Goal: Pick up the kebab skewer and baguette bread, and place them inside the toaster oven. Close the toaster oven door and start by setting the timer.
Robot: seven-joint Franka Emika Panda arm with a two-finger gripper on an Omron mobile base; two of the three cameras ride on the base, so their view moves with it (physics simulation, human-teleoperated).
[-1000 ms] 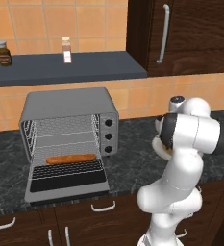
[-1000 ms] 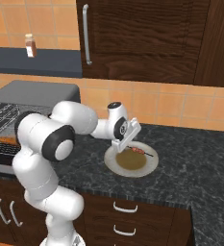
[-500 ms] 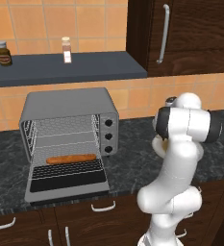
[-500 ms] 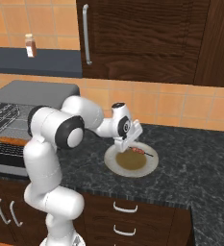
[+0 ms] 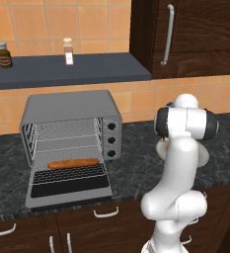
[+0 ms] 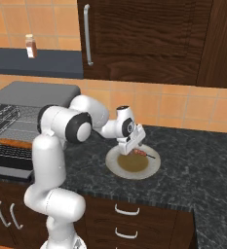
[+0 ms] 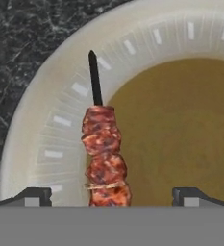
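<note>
In the last second the wide-open gripper point(image 7: 111, 196) has dropped over the plate point(image 7: 46, 120), straddling the skewer point(image 7: 103, 158), whose stick points to 12 o'clock, ready to grasp; the baguette point(image 5: 72, 163) already lies in the oven point(image 5: 67, 111).

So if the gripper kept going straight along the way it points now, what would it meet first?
Most likely the kebab skewer, lying between the open gripper fingertips on the plate. Depth is unclear, so contact can't be confirmed.

kitchen | dark cabinets point(image 5: 195, 34); tiled wall point(image 5: 47, 20); granite counter point(image 6: 198, 160); toaster oven point(image 5: 69, 143)
</note>
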